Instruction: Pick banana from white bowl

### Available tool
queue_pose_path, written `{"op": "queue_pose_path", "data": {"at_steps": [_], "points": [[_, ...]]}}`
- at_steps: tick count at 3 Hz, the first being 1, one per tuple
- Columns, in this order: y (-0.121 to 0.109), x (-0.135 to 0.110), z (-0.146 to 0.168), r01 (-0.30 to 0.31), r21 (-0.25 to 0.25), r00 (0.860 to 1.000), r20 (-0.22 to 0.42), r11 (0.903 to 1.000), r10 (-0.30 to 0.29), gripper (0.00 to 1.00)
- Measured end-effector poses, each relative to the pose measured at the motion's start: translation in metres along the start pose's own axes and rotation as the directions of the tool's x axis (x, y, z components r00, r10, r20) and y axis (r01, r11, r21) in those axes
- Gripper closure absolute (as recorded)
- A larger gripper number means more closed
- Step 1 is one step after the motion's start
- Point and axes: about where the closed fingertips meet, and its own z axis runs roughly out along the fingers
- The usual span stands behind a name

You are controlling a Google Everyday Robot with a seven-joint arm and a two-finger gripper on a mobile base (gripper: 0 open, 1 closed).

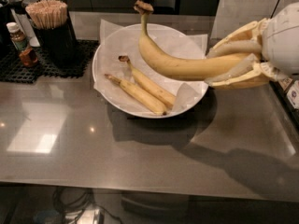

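Observation:
My gripper (219,64) reaches in from the right and is shut on the banana (177,62), a large, strongly curved yellow one. I hold it by its lower end, lifted above the white bowl (105,45), with its long stem and dark tip pointing up and away. The bowl is wide, shallow and lined with crinkled white paper. Two slimmer, straighter bananas (142,90) lie side by side in it.
A black holder full of wooden stir sticks (49,24) and a small brown sauce bottle (21,43) stand on a black mat at the back left. A rack with packets (292,94) sits at the right edge. The counter is grey and glossy.

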Motion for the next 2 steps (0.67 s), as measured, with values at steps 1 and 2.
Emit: {"op": "queue_pose_path", "data": {"at_steps": [1,2], "points": [[0.0133,-0.0064,-0.0169,0.057,0.032,0.998,0.026,0.9979,-0.058,1.00],[0.0133,-0.0064,-0.0169,0.057,0.032,0.998,0.026,0.9979,-0.058,1.00]]}}
